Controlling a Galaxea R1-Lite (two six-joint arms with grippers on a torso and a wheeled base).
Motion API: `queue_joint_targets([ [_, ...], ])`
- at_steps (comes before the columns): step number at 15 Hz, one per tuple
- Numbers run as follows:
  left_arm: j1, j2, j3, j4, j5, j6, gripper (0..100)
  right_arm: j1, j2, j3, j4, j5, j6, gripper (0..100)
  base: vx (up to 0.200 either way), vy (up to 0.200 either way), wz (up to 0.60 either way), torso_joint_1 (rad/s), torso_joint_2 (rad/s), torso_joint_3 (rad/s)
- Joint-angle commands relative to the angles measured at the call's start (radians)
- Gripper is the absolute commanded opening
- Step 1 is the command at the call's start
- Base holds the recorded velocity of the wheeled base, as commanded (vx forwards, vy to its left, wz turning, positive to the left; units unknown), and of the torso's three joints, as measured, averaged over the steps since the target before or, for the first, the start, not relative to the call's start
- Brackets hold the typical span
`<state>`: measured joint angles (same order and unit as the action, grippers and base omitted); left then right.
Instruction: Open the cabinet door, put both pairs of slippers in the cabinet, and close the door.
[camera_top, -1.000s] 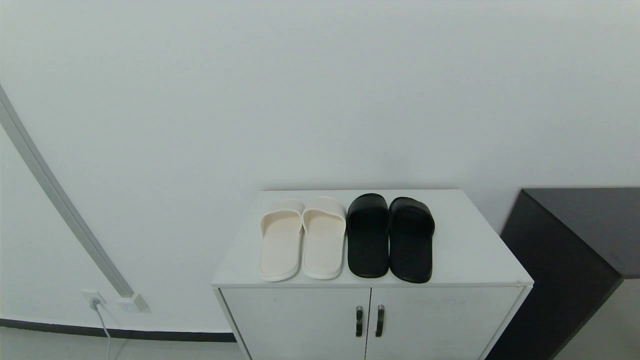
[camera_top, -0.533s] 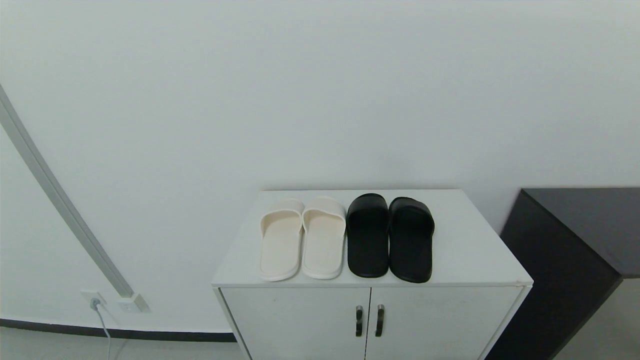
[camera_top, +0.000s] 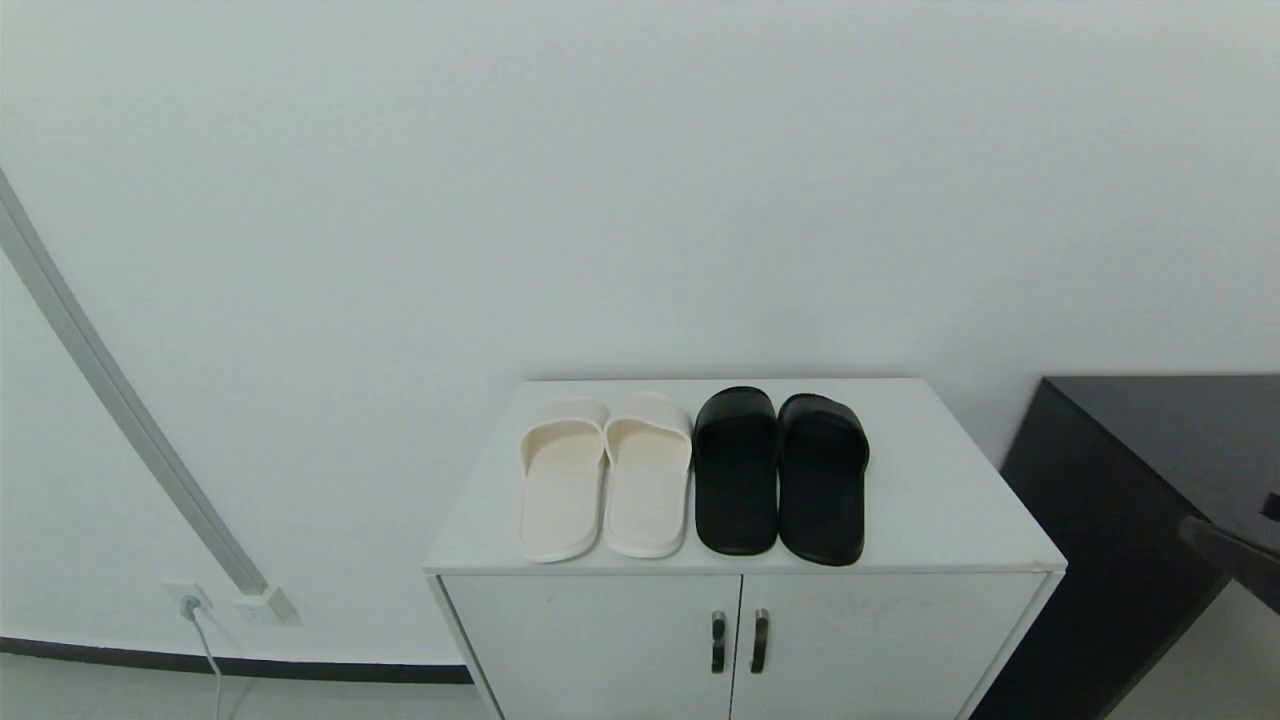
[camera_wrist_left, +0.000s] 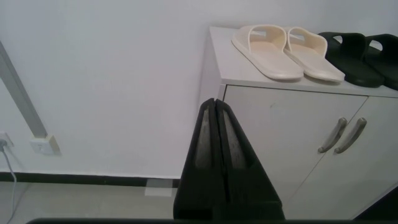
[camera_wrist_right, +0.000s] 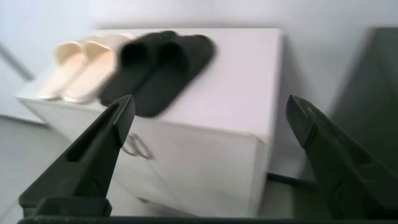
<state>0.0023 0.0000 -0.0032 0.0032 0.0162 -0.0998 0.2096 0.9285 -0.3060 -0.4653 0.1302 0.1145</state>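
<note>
The white cabinet's two doors (camera_top: 880, 630) are both shut, their dark vertical handles (camera_top: 718, 641) side by side at the centre seam just under the front edge of the cabinet top (camera_top: 950, 500). Both pairs sit on that top, toes to the wall: the cream slippers (camera_top: 603, 480) toward its left side and the black slippers (camera_top: 780, 475) touching them at the middle, heels close to the front edge. Nothing has been opened, so from here the step in hand looks like getting hold of a handle. The right gripper (camera_wrist_right: 206, 106) is spread wide and hangs off the cabinet's front right corner, well apart from the handles, in front of a dark cabinet (camera_top: 1130, 470) that stands to the right. The left gripper (camera_wrist_left: 214, 104) has its fingers pressed together, low by the cabinet's left front corner. I'd say the spread gripper should come in level with the right-hand handle, straddle it from the side and close on only that one, since the two handles are so near each other. Then it should lift the slipper clear of the cabinet top.
</note>
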Motion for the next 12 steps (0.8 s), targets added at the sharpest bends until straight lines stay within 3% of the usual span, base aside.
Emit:
queue_joint_targets([
  [1,0.001,0.0,0.0,0.0,0.001,-0.001,0,0.148,0.322,-0.073,-0.177,-0.035,0.044,100,0.0,0.0,0.0,0.0,0.0,0.0],
  [5,-0.001,0.0,0.0,0.0,-0.001,-0.001,0,0.277,0.444,-0.228,-0.177,-0.138,0.045,100,0.0,0.0,0.0,0.0,0.0,0.0],
  [8,-0.001,0.002,0.0,0.0,-0.001,-0.001,0,0.381,0.529,-0.309,-0.177,-0.277,0.044,100,0.0,0.0,0.0,0.0,0.0,0.0],
  [10,0.001,0.002,0.0,0.0,0.001,0.0,0,0.478,0.589,-0.36,-0.176,-0.406,0.045,100,0.0,0.0,0.0,0.0,0.0,0.0],
  [12,0.001,0.0,0.0,0.0,0.001,-0.001,0,0.605,0.665,-0.426,-0.177,-0.615,0.05,100,0.0,0.0,0.0,0.0,0.0,0.0],
])
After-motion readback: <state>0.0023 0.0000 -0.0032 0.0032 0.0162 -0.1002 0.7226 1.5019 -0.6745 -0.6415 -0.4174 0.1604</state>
